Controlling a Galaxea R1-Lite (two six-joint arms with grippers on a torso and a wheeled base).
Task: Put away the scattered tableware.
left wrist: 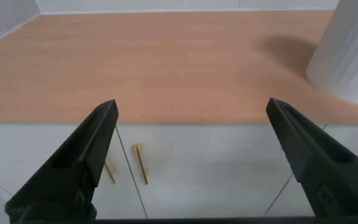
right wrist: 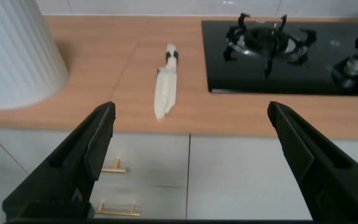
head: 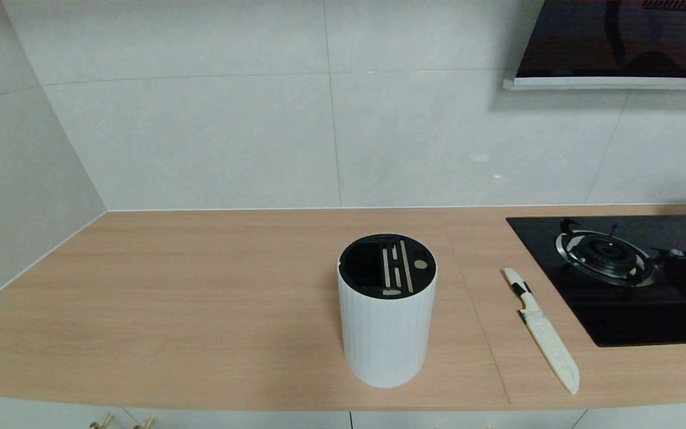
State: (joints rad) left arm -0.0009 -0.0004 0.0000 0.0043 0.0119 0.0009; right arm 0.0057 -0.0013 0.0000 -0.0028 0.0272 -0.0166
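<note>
A white ribbed cylindrical holder (head: 386, 316) with a black slotted top stands near the front edge of the wooden counter (head: 200, 286). To its right a white knife (head: 540, 329) with a black band on its handle lies flat, tip toward the counter's front edge. My left gripper (left wrist: 191, 118) is open in front of the counter, below its edge, with the holder (left wrist: 347, 53) off to one side. My right gripper (right wrist: 191, 121) is also open, held before the counter edge with the knife (right wrist: 166, 90) and the holder (right wrist: 14, 56) beyond it.
A black gas hob (head: 623, 274) with burners occupies the counter's right end, close to the knife. A range hood (head: 617, 42) hangs above it. White cabinet fronts with brass handles (left wrist: 140, 163) sit below the counter. Tiled walls bound the back and left.
</note>
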